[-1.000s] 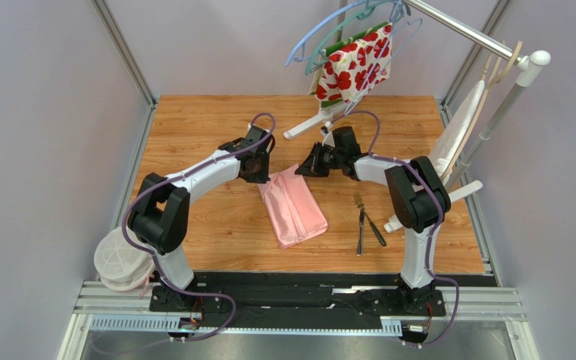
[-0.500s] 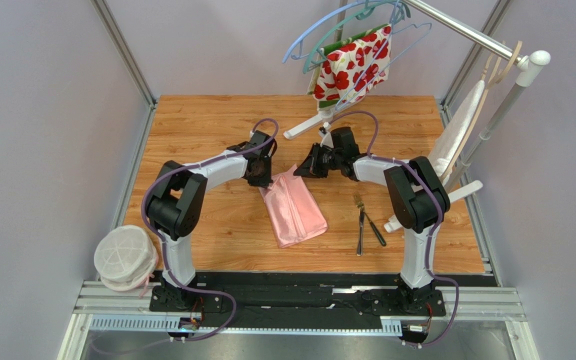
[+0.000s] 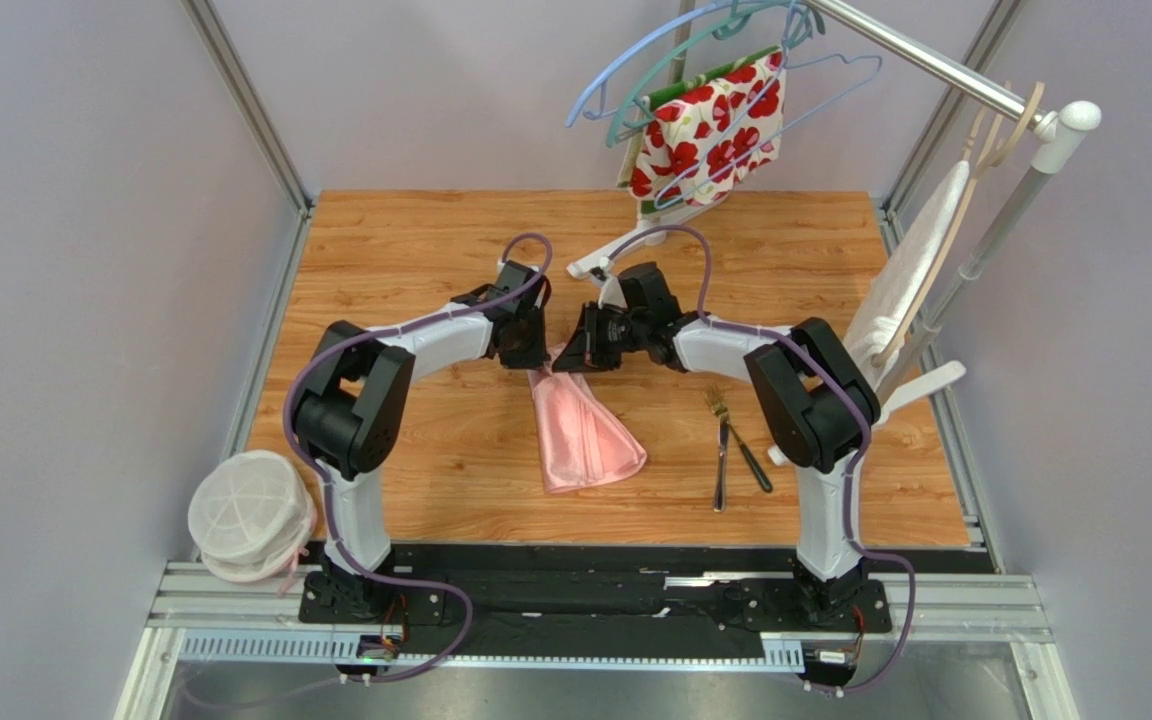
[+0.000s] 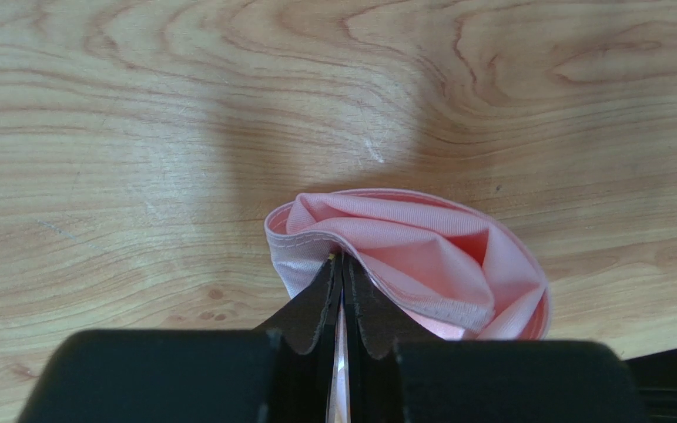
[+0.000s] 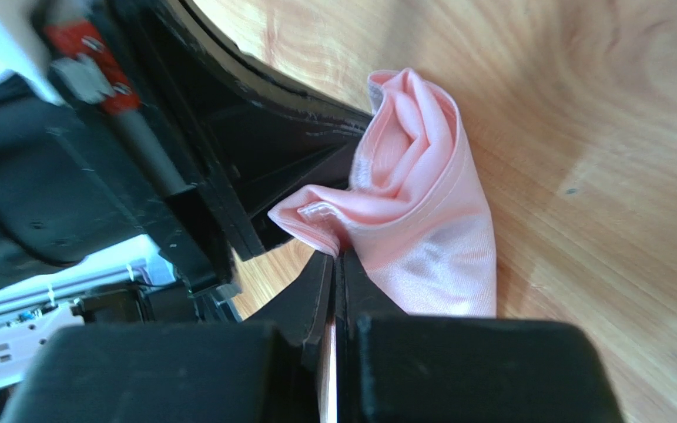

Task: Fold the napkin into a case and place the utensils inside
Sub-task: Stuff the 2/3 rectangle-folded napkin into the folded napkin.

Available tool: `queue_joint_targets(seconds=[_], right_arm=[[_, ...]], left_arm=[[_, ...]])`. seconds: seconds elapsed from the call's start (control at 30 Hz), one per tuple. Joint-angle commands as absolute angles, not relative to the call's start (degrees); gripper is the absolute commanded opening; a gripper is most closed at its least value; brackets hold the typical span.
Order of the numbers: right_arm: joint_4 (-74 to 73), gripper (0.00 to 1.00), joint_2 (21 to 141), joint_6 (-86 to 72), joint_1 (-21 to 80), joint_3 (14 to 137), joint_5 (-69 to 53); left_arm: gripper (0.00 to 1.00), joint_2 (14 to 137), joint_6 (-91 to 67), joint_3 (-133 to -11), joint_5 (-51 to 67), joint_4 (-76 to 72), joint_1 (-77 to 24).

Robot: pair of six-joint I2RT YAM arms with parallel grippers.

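Top external view first: both arms reach to the middle of the surface (image 3: 387, 270). The left end effector (image 3: 534, 348) and right end effector (image 3: 579, 345) sit almost touching each other at the far end of the pink napkin (image 3: 585, 443). The cloth is gathered narrow where they hold it and spreads wider toward the arm bases. The utensils (image 3: 728, 447) lie on the wood to the right of the right end effector, nearer the bases and well apart from the cloth.

Left wrist view: the left end effector (image 4: 342, 264) has its fingers pressed together on a hemmed edge of the napkin (image 4: 421, 260), which bunches in loose folds just beyond the tips.

Right wrist view: the right end effector (image 5: 337, 257) likewise pinches a corner of the napkin (image 5: 435, 238), with the other arm's black housing close on its left.

To my eye this is mid-fold, with no case formed yet. The next move calls for the left gripper to open and let go of the napkin while the right keeps its hold; the fold still needs the edges lined up and a pocket left open for the cutlery.
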State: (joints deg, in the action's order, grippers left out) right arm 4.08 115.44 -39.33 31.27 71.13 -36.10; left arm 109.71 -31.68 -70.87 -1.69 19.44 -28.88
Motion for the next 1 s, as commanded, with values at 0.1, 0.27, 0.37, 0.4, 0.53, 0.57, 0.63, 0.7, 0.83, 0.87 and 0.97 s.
queue_joint_targets(seconds=[0.1,0.27,0.37,0.4,0.53,0.57,0.63,0.7,0.83,0.87,0.97], right_arm=[[2.4,0.00,117.9,-34.8,32.9,71.0,-33.0],[1.8,0.00,119.0,-33.7,32.6,71.2,-30.2],[1.8,0.00,119.4,-33.5,32.0,71.5,-30.2],[1.3,0.00,119.3,-33.3,31.7,71.5,-30.2],[0.7,0.00,119.1,-33.2,30.9,71.5,-31.0],[0.9,0.00,119.0,-33.4,30.8,71.5,-31.4],[1.1,0.00,119.1,-33.9,30.4,71.7,-32.5],[0.6,0.00,119.1,-34.1,30.5,72.2,-33.4],[0.3,0.00,118.8,-34.7,30.3,72.9,-34.5],[0.3,0.00,118.7,-34.8,30.3,72.9,-34.5],[0.2,0.00,118.3,-35.0,30.2,72.9,-34.7]], left_arm=[[0.09,111.3,-32.6,-68.8,-0.4,19.2,-28.7],[0.09,108.5,-32.4,-67.7,1.2,19.5,-28.7],[0.11,105.2,-31.3,-66.2,1.7,19.6,-28.7],[0.14,104.3,-30.9,-65.7,1.9,19.5,-28.7],[0.26,102.0,-27.8,-65.3,3.2,19.8,-28.9],[0.27,102.2,-27.5,-65.5,3.2,20.2,-29.0],[0.28,102.6,-26.4,-66.5,3.2,21.6,-29.9],[0.29,103.2,-25.9,-67.1,1.2,22.8,-30.9],[0.31,104.2,-24.8,-69.0,0.1,25.0,-33.1],[0.31,104.5,-24.7,-69.2,-1.9,25.3,-33.6],[0.31,104.4,-24.9,-69.3,-1.5,25.1,-33.7]])
